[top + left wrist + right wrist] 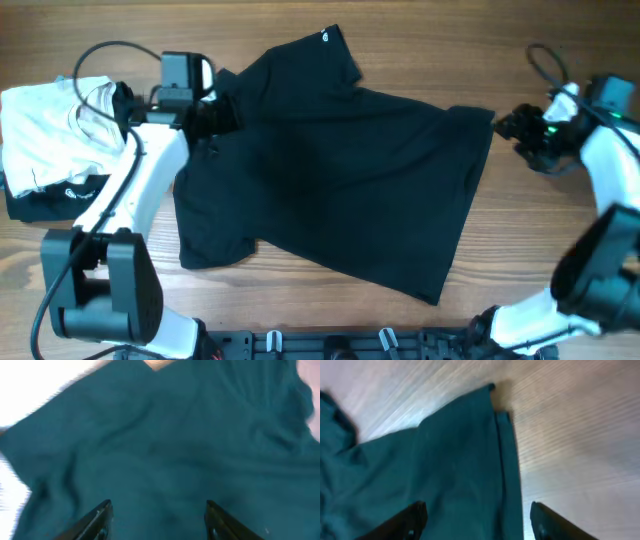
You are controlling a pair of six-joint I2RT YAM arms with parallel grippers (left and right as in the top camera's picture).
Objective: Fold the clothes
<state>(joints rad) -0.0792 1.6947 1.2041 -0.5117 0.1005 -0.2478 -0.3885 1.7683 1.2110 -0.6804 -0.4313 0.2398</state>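
Note:
The clothes, a plain black T-shirt [330,170], lie spread out flat on the wooden table [560,240], with a small white logo at the top sleeve. My left gripper [222,115] hovers over the shirt's upper left part. In the left wrist view its fingers stand apart over blurred fabric [175,435], so the left gripper [157,505] is open and holds nothing. My right gripper [510,125] is at the shirt's right corner. In the right wrist view the right gripper [477,506] is open, its fingers straddling the shirt's hemmed edge [507,470].
A folded white garment [45,130] lies at the far left, on top of a folded black garment with white lettering [50,195]. The left arm [140,180] runs alongside the shirt's left edge. The arm bases stand along the front edge.

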